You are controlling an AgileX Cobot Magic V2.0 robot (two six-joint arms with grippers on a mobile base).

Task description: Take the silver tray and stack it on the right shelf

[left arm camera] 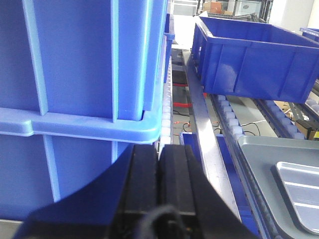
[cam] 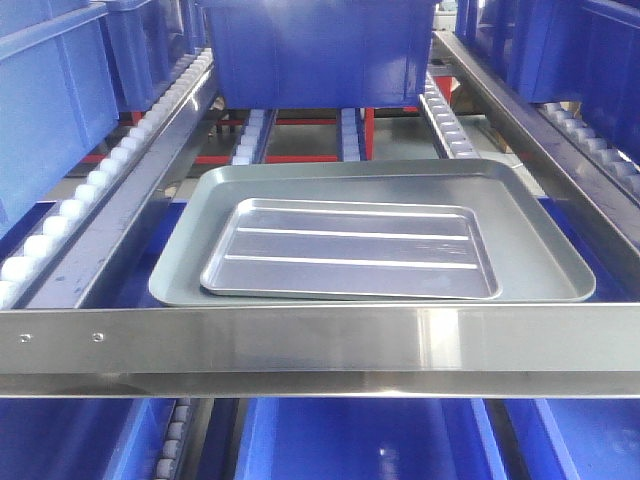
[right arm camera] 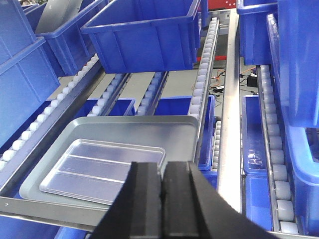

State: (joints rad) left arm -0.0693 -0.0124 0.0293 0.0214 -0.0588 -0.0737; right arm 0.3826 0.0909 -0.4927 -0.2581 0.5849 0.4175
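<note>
- Right wrist view: right gripper (right arm camera: 162, 199) pinched shut, empty — silver tray (right arm camera: 103, 171) lies just ahead and left of it, inside the grey tray (right arm camera: 174, 132) on the right shelf (cam: 300, 335)
- Tray's long axis runs crosswise to the fingers
- Left gripper (left arm camera: 159, 189) closed, empty — tray far to its right; right arm looks nearer

Left tool (left arm camera: 158, 164) and right tool (right arm camera: 162, 181) both closed, empty.

1. The silver tray (cam: 350, 250): shiny, rectangular, two raised ribs, lying flat at centre frame.
2. The right shelf (cam: 300, 335): white roller lanes, broad steel front bar across the lower frame.
</note>
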